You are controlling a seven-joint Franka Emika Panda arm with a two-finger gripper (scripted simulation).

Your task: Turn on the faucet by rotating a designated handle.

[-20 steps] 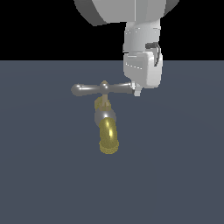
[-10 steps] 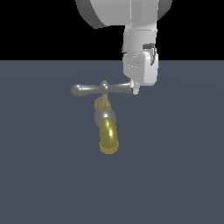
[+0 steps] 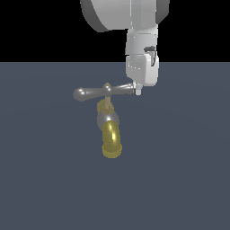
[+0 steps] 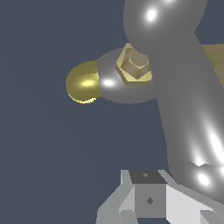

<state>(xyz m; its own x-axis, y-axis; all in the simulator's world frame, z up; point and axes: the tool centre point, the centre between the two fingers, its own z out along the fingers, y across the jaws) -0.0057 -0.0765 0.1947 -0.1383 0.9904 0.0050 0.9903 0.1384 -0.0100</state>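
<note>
**Gripper at the handle's end, faucet on a bare floor**

In the exterior view the handle point(image 3: 104, 91) lay almost level across the middle of the scene — its rounded end on the exterior view's left stood free, its small gold-tipped grey centre knob sat above the stem, and its other end ran under the gripper point(image 3: 138, 92). Below the crossbar the faucet point(image 3: 109, 127) showed its gold stem, silver collar and curved gold spout, the ribbed rim facing the camera, all over a dark grey-blue floor point(image 3: 45, 179). On the exterior view's right the white arm came down from above and the gripper tip met the bar's end; whether the fingers were spread or closed there could not be told.

The wrist view showed what the exterior one hid — the handle point(image 4: 175, 87) close up, a thick silver bar crossing the picture, with the hexagonal gold knob beside it and the gold spout point(image 4: 83, 82) rounding out past the silver collar. A grey finger point(image 4: 146, 197) lay touching or just beside the bar's bulbous end.
</note>
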